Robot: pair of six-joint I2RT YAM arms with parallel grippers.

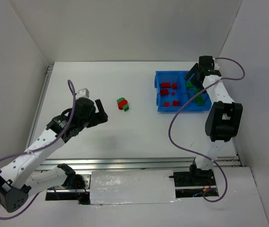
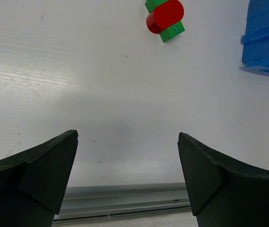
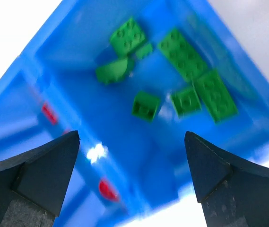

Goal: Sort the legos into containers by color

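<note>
On the white worktop (image 1: 101,137), the white-and-black left arm (image 1: 54,132) reaches out from the near edge. The left jaws are released and spread wide. Their black fingers (image 2: 35,179) stand well apart, with only bare worktop between them.

Ahead of the left jaws, slightly toward their right finger and well apart from them, lies a small loose cluster of plastic legos (image 1: 123,104). It is a red round-topped piece (image 2: 165,16) pressed against green studded bricks (image 2: 173,31), all resting on the worktop outside the bin.

Farther off to the right of that cluster sits the bright blue rectangular plastic bin (image 1: 172,110), and one of its corners (image 2: 262,42) shows at the edge of the left wrist view. Its left compartment holds several red legos (image 1: 168,92). Its right compartment holds green legos (image 1: 198,98), partly hidden by the white-and-black right arm (image 1: 221,118) that stretches over it.

The right jaws hang above that bin, also released, with their dark fingers (image 3: 35,175) far apart and gripping nothing. Directly beyond the gap lie the green studded bricks (image 3: 188,56) on the blue floor of one compartment. Past the divider wall (image 3: 25,75), toward the left finger, blurred red pieces (image 3: 107,188) show in the neighbouring compartment.
</note>
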